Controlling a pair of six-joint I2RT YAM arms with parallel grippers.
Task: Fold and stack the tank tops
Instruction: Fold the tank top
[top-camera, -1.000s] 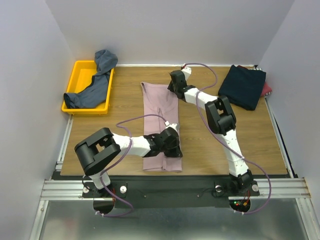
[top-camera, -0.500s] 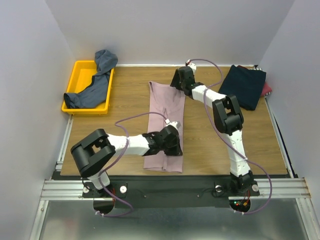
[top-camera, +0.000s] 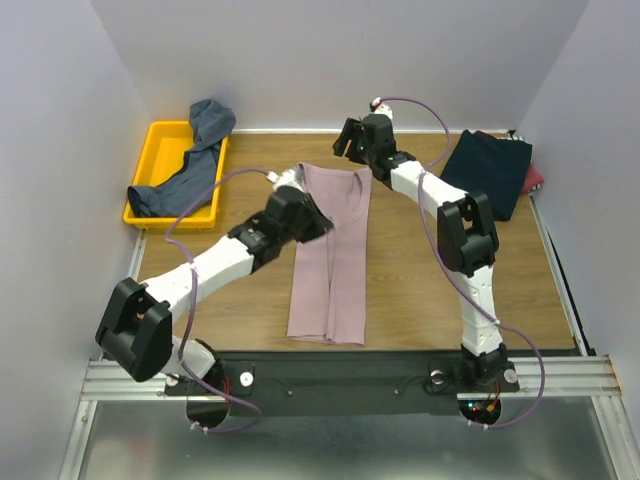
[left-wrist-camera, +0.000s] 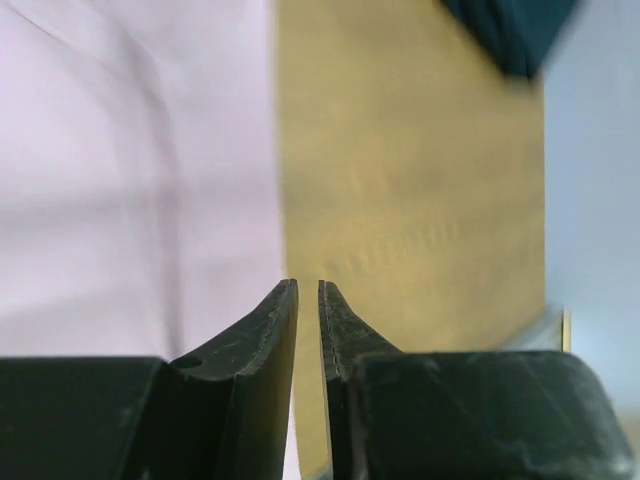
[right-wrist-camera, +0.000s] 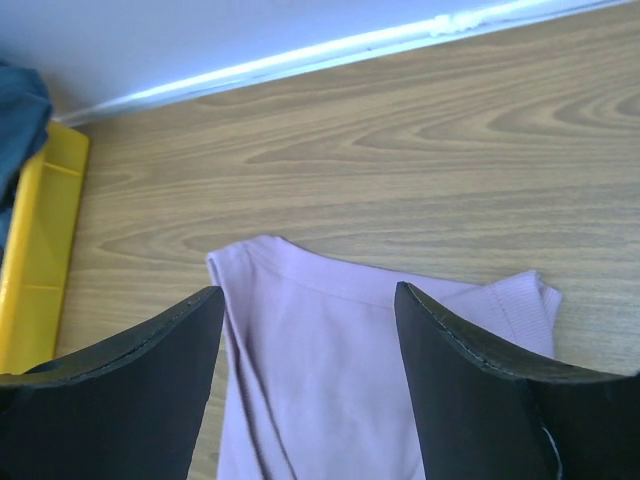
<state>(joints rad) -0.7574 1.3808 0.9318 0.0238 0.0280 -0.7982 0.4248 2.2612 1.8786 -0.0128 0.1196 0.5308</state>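
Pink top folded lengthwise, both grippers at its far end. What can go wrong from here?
1. The right gripper hangs open over the neckline of the pink tank top; pinching only one layer would likely peel the fold apart.
2. The left gripper, jaws barely apart, is over that top; a sideways move after gripping it may drag and skew it.
3. The blue-grey tank top droops over the rim of the yellow tray and may snag.

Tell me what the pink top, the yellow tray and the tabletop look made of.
Pink tank top: soft matte knit, probably cotton; creased, ribbed edging. Yellow tray: likely moulded plastic, smooth, uniform colour. Tabletop: wood or wood-look laminate; grain lines show.
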